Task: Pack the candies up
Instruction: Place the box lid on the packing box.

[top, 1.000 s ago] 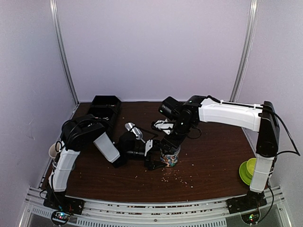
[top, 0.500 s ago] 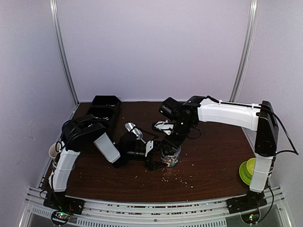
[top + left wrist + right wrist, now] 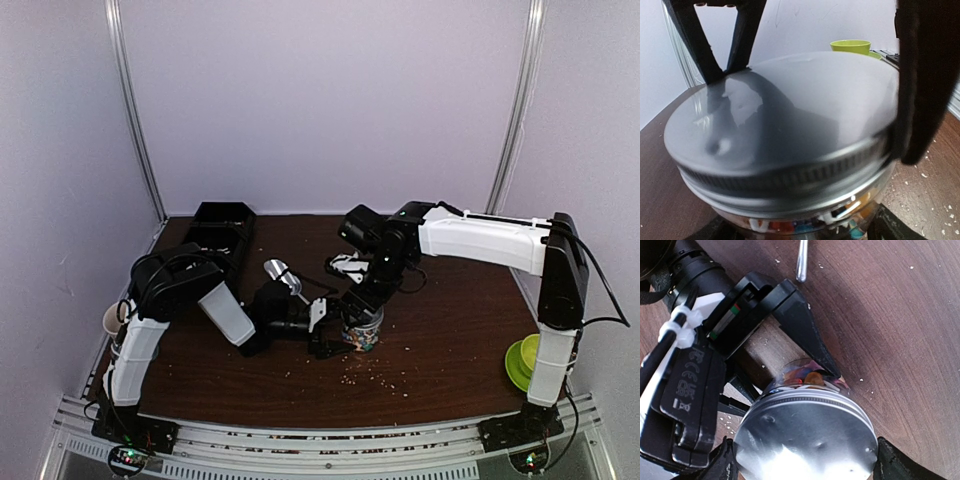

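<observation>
The left gripper [image 3: 343, 336] pinches a clear glass jar [image 3: 362, 337] of multicoloured candies [image 3: 806, 376], the right gripper [image 3: 362, 308] clamped on its silver metal lid [image 3: 807, 437].

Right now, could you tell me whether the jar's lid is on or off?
On: the lid covers the jar of candies; tightness cannot be told.

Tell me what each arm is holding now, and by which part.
The left gripper clamps the jar by its glass body, below the lid. The right gripper has its jaws across the lid's rim.
</observation>
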Tool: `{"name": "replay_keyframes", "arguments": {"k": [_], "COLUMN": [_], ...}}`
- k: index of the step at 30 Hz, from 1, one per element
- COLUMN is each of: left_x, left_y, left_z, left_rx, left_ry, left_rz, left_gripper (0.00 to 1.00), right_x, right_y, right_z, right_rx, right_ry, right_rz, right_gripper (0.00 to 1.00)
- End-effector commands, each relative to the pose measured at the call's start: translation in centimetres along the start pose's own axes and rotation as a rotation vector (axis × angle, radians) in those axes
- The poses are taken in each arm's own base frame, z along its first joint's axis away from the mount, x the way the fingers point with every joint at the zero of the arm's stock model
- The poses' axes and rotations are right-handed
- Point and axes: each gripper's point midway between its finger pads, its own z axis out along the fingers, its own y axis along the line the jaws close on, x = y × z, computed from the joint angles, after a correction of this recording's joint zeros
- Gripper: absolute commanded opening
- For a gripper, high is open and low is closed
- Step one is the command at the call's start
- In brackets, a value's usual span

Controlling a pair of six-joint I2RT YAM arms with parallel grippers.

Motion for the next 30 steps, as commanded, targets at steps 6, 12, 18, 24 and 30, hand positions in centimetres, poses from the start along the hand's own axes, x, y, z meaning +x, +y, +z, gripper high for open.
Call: {"name": "replay_keyframes", "arguments": {"k": [6,12,18,24,30], "left_x": [1.0,1.0,1.1,1.1,1.1], "left_y": [-0.3,-0.2,-0.3,-0.3,-0.3], "left_z": [0.1,0.1,0.1,0.1,0.1], "left_rx": [-0.027,-0.036,-0.033,-0.033,-0.032], "left_ry": [0.052,0.055,0.054,0.052,0.053], "left_rz": [0.033,0.033,0.032,0.03,0.026], "left_gripper": [0.82,0.81,0.82,0.88,0.92], "right_x": [-0.2,-0.4,-0.2,-0.4,0.0], "right_y": [-1.4,-1.4,-1.5,-1.0,-1.3], "right_z": [1.0,0.8,-0.1,-0.8,-1.1], "right_rx": [0.059,0.062,0.066,0.041,0.051], "right_ry": [-0.031,-0.059,-0.083,-0.104,-0.099], "right_rz": [0.093,0.109,0.108,0.098,0.088], "right_gripper": [0.9,1.0,1.0,1.0,0.99]}}
